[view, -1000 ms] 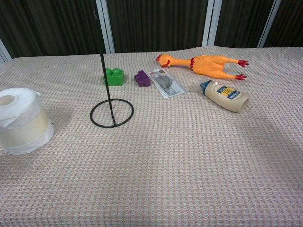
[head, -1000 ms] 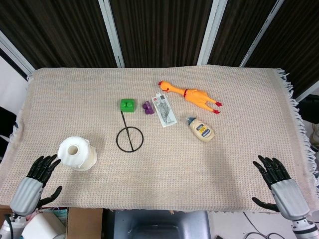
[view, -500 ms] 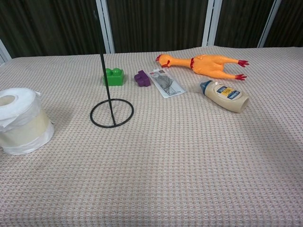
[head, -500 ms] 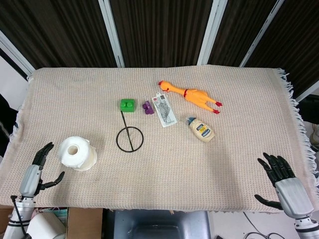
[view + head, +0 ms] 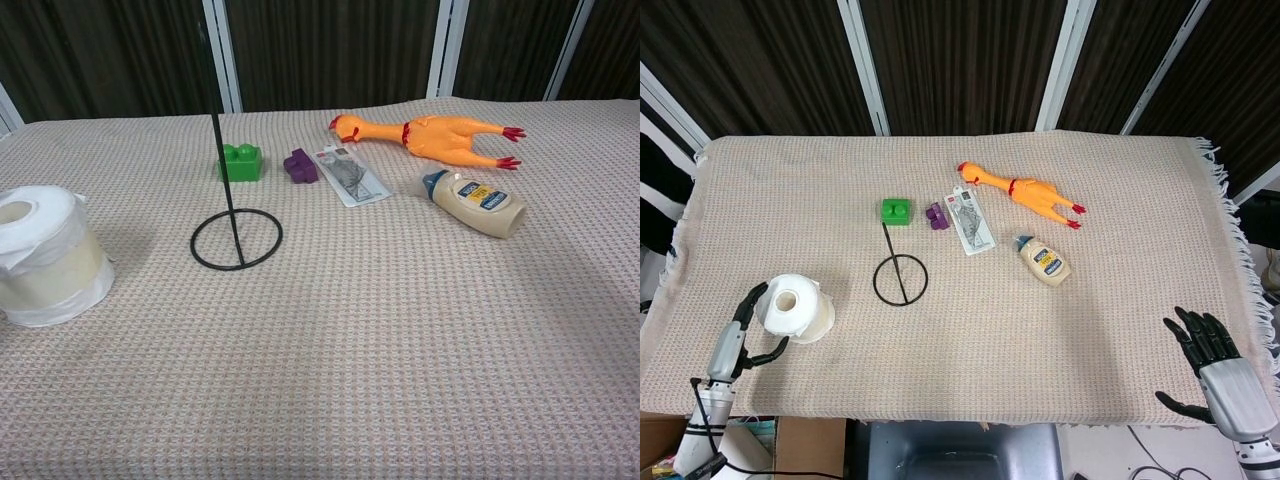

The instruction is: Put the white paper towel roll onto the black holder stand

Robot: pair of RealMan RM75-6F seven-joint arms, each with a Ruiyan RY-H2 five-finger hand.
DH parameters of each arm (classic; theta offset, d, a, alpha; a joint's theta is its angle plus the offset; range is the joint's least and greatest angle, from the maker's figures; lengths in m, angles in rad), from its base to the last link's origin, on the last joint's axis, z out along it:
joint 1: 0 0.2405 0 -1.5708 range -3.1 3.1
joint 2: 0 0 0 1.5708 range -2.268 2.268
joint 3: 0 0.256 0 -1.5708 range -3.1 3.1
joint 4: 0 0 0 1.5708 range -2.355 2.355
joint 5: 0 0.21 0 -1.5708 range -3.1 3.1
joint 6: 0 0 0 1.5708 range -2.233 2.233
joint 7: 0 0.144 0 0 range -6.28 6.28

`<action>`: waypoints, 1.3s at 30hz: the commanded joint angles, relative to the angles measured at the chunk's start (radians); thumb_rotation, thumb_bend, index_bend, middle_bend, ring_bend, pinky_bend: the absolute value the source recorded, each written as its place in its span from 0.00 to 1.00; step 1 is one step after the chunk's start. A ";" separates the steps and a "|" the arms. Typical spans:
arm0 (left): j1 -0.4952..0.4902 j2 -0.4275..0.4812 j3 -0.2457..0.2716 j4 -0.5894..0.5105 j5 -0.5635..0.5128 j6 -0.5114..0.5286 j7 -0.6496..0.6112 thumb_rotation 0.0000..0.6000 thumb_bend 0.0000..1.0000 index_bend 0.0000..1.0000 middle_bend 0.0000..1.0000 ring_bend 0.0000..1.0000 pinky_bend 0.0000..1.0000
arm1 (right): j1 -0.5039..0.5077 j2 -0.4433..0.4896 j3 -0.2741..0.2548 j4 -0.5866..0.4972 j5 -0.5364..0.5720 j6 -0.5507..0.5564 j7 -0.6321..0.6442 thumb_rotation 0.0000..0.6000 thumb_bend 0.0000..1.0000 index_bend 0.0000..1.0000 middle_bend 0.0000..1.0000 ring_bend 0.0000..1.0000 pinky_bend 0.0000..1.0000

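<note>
One white paper towel roll (image 5: pixel 795 307) stands on end near the front left of the counter (image 5: pixel 970 390), its hollow core facing up, and we see it again at the left edge of the chest view (image 5: pixel 45 257). It is not on the black holder stand (image 5: pixel 899 273), which sits apart to its right: a ring base flat on the cloth with a thin rod rising upright from it, bare along its length in the chest view (image 5: pixel 226 190).

Just beside the roll, on its left, we see the left robot hand (image 5: pixel 740 333) at the counter's front edge, released, with its fingers reaching up along the roll's side and the thumb spread toward it; we cannot tell whether any fingertip touches the paper. The right robot hand (image 5: pixel 1214 363) hangs at the front right corner, well apart from everything, released too, fingers spread and holding nothing. Neither robot hand shows in the chest view.

Beyond the stand lie a green toy brick (image 5: pixel 896 210) and, just to its right, a small purple block (image 5: pixel 935 215). Next to that we see a flat packaged item (image 5: pixel 971 221) on a white card. A yellow rubber chicken (image 5: pixel 1023 191) stretches out behind it, and a squeeze bottle with a blue cap (image 5: pixel 1043 260) lies on its side nearer the front. A beige woven cloth (image 5: pixel 1120 200) covers the counter, fringed along its right edge.
</note>
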 commanded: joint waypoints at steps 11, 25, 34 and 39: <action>-0.076 -0.046 -0.028 0.015 -0.030 -0.123 -0.119 1.00 0.32 0.00 0.00 0.00 0.14 | 0.001 0.001 0.002 0.000 0.005 -0.007 0.000 1.00 0.00 0.00 0.00 0.00 0.00; -0.092 -0.014 -0.095 -0.077 -0.098 -0.145 -0.198 1.00 0.80 0.73 0.85 0.83 1.00 | -0.001 0.010 0.000 0.000 0.003 -0.002 0.012 1.00 0.00 0.00 0.00 0.00 0.00; -0.041 0.020 -0.234 -0.290 -0.044 0.195 -0.170 1.00 0.81 0.74 0.86 0.85 1.00 | -0.004 0.020 -0.006 0.000 -0.009 0.007 0.033 1.00 0.00 0.00 0.00 0.00 0.00; -0.067 0.072 -0.310 -0.518 -0.009 0.265 -0.066 1.00 0.79 0.74 0.86 0.84 1.00 | -0.005 0.023 -0.011 0.001 -0.018 0.007 0.038 1.00 0.00 0.00 0.00 0.00 0.00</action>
